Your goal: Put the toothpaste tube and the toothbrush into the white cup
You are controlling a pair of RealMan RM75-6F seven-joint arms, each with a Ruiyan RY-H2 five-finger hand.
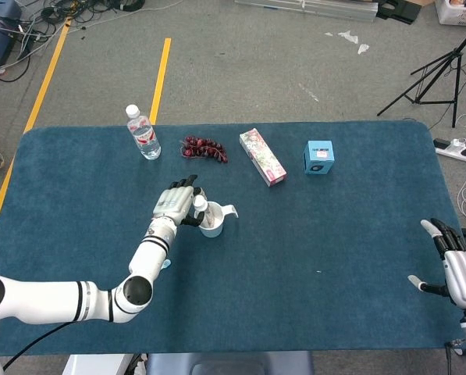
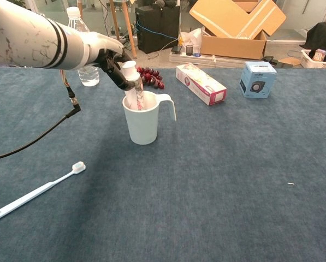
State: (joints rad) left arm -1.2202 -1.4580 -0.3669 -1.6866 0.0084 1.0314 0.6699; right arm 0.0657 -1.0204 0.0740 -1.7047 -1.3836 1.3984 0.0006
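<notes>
My left hand (image 2: 111,54) pinches the toothpaste tube (image 2: 133,87), its lower end inside the white cup (image 2: 143,120), toothbrush (image 2: 34,192) on the table, right hand (image 1: 455,266) spread idle; releasing crookedly might tip the cup.

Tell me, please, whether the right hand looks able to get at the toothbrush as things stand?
Probably not: the right hand is at the table's far right edge, while the toothbrush lies by the left arm, beyond the white cup.

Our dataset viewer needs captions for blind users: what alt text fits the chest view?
The robot's left hand holds a toothpaste tube upright, lower end inside a white cup on a blue table. A toothbrush lies at front left.
</notes>
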